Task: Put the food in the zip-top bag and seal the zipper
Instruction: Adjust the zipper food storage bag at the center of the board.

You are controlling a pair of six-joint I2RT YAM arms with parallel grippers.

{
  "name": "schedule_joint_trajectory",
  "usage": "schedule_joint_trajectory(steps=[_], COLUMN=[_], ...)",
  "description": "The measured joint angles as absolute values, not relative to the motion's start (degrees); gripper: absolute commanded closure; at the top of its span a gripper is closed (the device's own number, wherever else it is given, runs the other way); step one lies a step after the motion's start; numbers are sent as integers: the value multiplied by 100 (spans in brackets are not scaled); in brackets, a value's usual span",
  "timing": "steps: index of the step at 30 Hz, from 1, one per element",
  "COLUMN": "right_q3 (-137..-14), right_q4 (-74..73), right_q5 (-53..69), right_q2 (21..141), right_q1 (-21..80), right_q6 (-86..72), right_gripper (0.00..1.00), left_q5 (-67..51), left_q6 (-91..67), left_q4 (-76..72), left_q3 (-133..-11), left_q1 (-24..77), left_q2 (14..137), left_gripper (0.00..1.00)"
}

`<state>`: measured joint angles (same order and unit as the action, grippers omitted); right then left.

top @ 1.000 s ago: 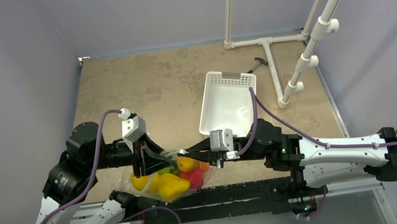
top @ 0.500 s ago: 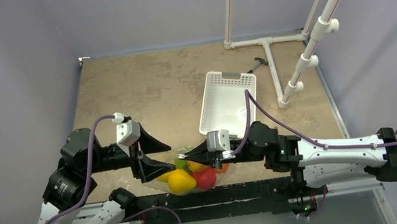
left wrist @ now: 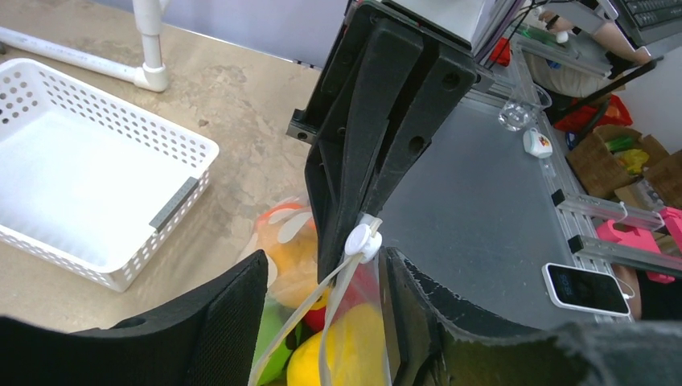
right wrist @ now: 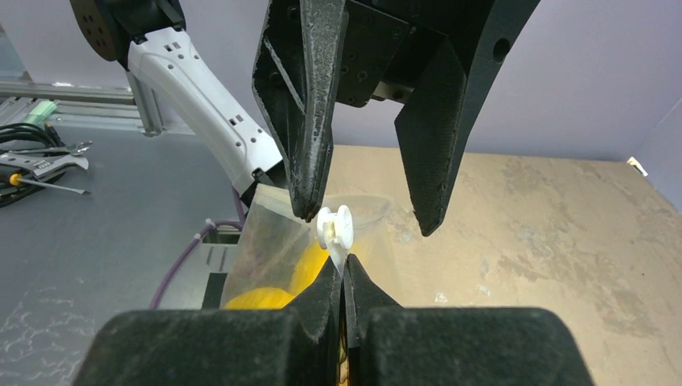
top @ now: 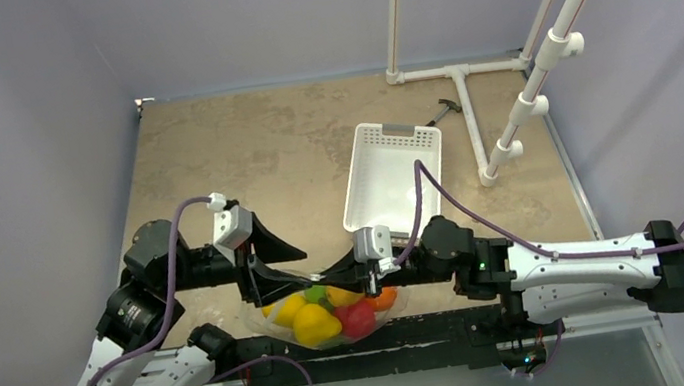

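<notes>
— While the zip-top bag (top: 330, 318) hangs over the near edge of the table (top: 242, 156), which arm has hold of it?

— The right gripper (right wrist: 344, 277). Its jaws are clenched tight on the top edge of the bag, directly under the small white slider (right wrist: 335, 227) of the zipper (left wrist: 299, 318).

— And the left gripper (left wrist: 326, 269)?

— Released. Its two black fingers (right wrist: 310, 161) stand apart on either side of the slider and grip nothing. The slider sits between their tips, closer to one of them. I cannot tell whether it touches that tip.

— Where is the food?

— Inside the bag, bunched in its sagging bottom below and between the two grippers. From above, a yellow fruit (top: 314, 324) lies nearest the front and a red fruit (top: 360, 320) sits just beside it. An orange piece (top: 384, 298) is at the right end under the right gripper. A green piece (top: 315, 295) is tucked behind the yellow fruit.

— Is the mouth of the bag closed?

— In the left wrist view two pale strips fan out downward from the slider, so on that side they lie apart. The rest of the mouth is hidden behind the fingers, and I cannot say.

— What else is on the table?

— A white slotted basket (top: 391, 178) lies beyond the grippers, apart from the bag, with one short end toward the right arm. A white PVC pipe frame (top: 462, 100) stands at the far right corner.
</notes>
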<state>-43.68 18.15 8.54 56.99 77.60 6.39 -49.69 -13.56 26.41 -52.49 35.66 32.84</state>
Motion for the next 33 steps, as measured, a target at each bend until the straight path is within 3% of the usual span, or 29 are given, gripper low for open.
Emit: schedule_joint_trajectory(steps=[23,33], right_q3=[-4001,-4003], right_q4=[2152,2121], right_q5=[1015,1050], right_q2=[5778,5876], right_q1=[7760,7760], right_q6=[-283,-696], right_gripper=[100,100], left_q5=[-5334,-5367], left_q6=[-1439,-1466], left_q4=[2029,1743], left_q3=[-4591,-4506], left_q1=[3566,3566], left_q2=[3057,3035], left_gripper=[52,60])
